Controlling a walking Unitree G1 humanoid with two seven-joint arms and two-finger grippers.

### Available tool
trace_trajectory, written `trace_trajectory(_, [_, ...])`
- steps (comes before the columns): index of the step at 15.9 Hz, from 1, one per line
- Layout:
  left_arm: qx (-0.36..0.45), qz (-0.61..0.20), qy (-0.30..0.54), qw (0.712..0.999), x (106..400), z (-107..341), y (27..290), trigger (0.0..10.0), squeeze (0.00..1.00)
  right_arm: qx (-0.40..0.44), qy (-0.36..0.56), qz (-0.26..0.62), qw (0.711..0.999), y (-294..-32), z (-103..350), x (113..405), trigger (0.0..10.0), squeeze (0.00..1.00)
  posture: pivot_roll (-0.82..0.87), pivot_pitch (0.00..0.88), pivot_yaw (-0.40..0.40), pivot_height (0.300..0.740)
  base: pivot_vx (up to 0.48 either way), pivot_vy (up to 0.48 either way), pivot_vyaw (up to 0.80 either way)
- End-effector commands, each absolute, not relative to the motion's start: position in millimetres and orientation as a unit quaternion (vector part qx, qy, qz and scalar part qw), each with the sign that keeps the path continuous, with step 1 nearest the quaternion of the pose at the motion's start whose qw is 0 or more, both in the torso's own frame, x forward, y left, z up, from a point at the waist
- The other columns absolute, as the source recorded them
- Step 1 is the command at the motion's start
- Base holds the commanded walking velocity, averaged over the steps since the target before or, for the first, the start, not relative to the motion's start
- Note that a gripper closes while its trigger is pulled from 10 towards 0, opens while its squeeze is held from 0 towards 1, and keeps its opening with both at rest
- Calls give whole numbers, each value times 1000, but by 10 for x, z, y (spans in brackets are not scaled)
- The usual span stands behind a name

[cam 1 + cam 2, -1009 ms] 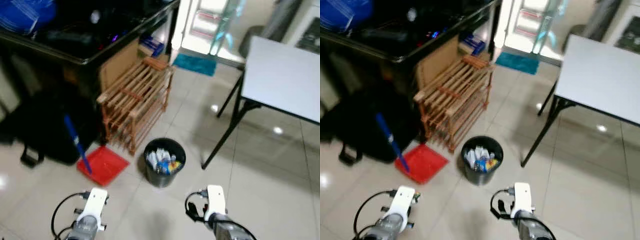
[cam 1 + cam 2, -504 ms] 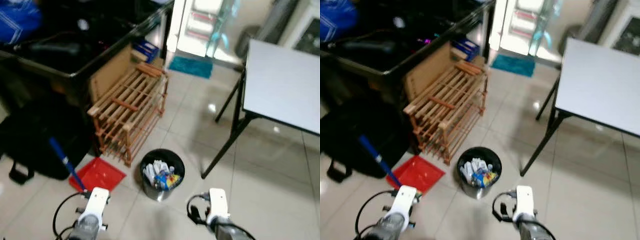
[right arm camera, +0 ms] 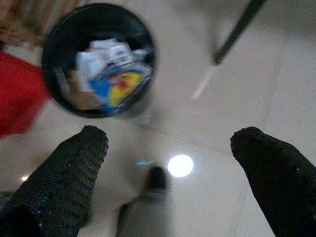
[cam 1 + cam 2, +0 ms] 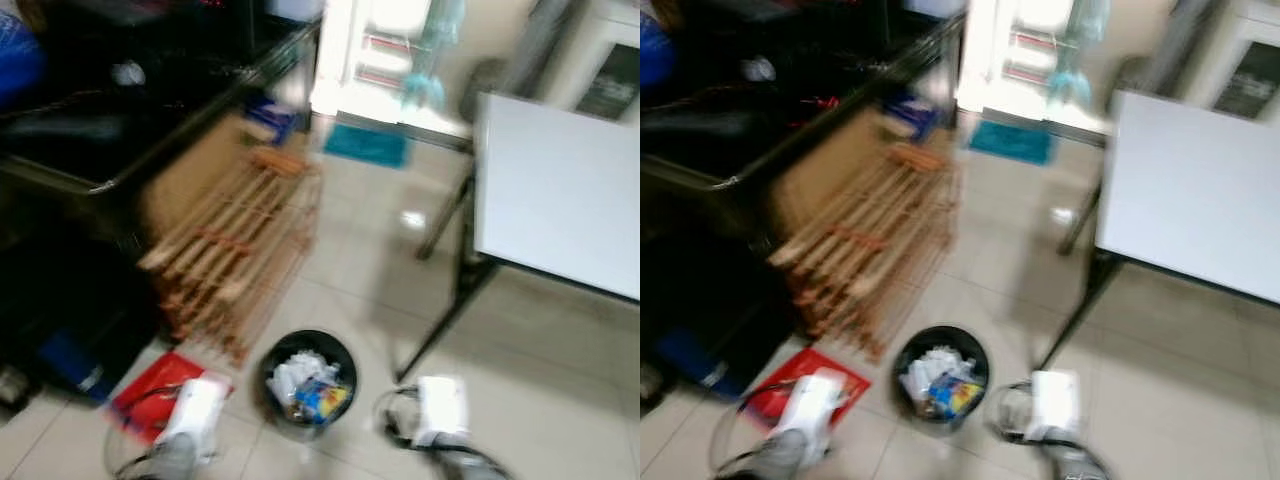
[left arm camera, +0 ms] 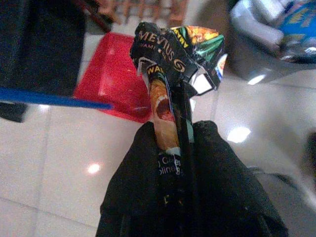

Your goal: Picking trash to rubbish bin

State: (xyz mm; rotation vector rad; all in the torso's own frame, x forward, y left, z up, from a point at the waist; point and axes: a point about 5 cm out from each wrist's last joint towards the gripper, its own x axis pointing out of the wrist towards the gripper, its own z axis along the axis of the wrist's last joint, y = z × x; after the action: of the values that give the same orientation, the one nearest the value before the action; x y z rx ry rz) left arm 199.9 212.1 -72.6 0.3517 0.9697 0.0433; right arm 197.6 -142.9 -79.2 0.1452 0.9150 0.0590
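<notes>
Bin (image 4: 303,385) now nearer; left pincer (image 5: 173,143) grips wrapper (image 5: 175,64).

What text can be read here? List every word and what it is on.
"MEVIUS": on the crushed pack pinched in the left gripper.
"WA...": yellow strip just below it on the pack, cut off by a fold.
"C...es" and "...line": small print lower on the pack, only partly legible.
Blue and yellow wrapper in the bin: print too blurred to read.
Both eye views: too blurred for any text.
</notes>
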Motion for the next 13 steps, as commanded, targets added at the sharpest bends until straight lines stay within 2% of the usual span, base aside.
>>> trace_trajectory(1, [159,-1,451,878,2076,-714,1936,10000,0,56,442,5,895,-1633,-785,1979,10000,0,-52,67,-87,740,454,0,0])
trace_trajectory(2, [159,-1,451,878,2075,-715,1935,10000,0,56,443,5,895,-1634,-786,1978,10000,0,-53,68,-87,740,289,0,0])
trace_trajectory(13, [159,-1,450,879,2092,-706,1933,10000,0,51,439,19,897,-1619,-772,2001,10000,0,-53,66,-87,740,0,0,0])
